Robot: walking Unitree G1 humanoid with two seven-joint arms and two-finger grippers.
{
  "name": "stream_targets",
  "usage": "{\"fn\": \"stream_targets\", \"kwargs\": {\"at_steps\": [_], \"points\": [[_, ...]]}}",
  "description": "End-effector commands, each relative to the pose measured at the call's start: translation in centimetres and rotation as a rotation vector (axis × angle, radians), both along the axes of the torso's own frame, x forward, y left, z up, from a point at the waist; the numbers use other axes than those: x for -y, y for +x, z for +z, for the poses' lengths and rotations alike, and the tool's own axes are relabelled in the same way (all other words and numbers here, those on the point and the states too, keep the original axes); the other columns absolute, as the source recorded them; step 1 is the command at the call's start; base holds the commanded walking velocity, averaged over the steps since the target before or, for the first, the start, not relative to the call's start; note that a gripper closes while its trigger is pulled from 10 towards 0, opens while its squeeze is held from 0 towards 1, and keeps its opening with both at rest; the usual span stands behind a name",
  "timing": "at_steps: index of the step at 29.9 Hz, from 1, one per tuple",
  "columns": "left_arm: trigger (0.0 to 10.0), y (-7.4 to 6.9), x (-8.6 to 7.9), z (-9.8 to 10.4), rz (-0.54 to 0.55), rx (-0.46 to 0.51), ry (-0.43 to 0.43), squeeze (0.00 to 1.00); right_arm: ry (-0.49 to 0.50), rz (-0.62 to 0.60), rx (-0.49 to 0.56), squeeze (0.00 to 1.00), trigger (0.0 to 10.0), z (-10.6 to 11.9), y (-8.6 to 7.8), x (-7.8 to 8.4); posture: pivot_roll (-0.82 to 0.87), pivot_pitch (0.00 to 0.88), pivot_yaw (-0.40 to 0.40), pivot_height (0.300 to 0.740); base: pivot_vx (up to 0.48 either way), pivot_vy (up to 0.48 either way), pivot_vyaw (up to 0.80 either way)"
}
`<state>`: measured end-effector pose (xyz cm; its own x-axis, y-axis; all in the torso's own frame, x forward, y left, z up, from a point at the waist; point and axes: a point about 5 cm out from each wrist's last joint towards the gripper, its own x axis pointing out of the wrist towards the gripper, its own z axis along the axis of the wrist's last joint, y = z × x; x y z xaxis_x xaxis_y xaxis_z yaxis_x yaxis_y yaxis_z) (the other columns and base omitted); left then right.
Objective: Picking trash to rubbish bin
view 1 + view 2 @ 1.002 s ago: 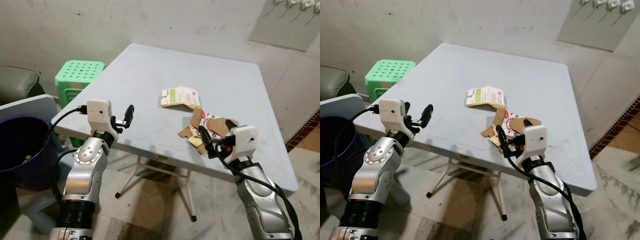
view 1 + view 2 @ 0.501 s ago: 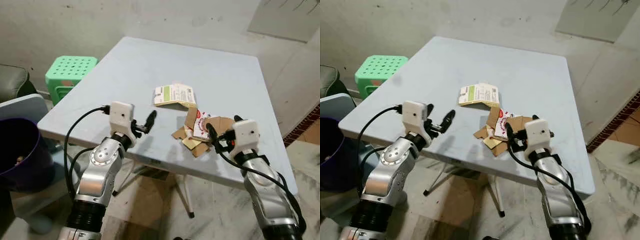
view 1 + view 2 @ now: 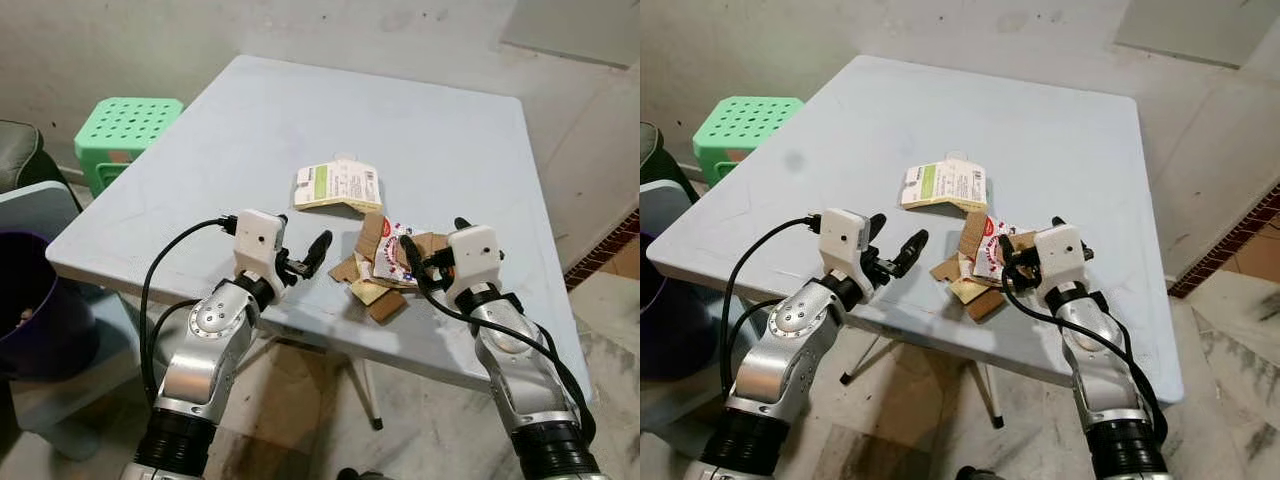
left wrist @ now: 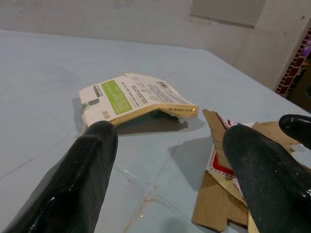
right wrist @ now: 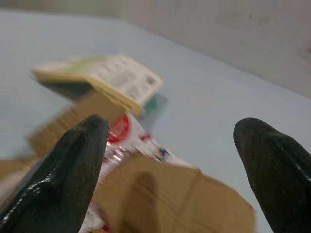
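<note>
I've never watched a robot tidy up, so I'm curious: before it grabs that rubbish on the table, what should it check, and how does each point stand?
1. Right gripper open: ok, fingers spread.
2. Right gripper at the torn cardboard pile: ok, right beside it.
3. Left gripper open: ok.
4. Left gripper empty: ok, it holds nothing.
5. Flattened carton apart from the pile: ok, it lies farther back on the table.
6. Purple bin reachable: cannot tell, it stands on the floor to the robot's left.
</note>
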<state>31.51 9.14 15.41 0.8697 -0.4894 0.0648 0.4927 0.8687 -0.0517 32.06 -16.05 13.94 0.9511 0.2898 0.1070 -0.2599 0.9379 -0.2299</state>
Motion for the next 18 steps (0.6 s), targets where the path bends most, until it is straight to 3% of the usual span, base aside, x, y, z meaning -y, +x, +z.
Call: {"fn": "stream_targets", "kwargs": {"at_steps": [1, 8, 18], "points": [[10.0, 0.0, -0.1, 0.3, -0.008, 0.001, -0.015, 0.00, 0.041, 0.065, 0.036, 0.00, 10.0, 0.7, -0.3, -0.5, -0.03, 0.129, -0.070, 0.740, 0.000, 0.000, 0.00], [10.0, 1.2, 0.9, -0.1, -0.067, -0.021, -0.009, 0.00, 0.220, 0.199, 0.075, 0.00, 10.0, 1.7, -2.1, -1.3, -0.05, 0.131, -0.062, 0.740, 0.000, 0.000, 0.00], [10.0, 3.2, 1.8, 0.0, -0.167, -0.042, 0.019, 0.00, 0.262, 0.161, 0.084, 0.00, 10.0, 2.0, -3.8, -0.6, -0.11, 0.176, -0.045, 0.740, 0.000, 0.000, 0.00]]}}
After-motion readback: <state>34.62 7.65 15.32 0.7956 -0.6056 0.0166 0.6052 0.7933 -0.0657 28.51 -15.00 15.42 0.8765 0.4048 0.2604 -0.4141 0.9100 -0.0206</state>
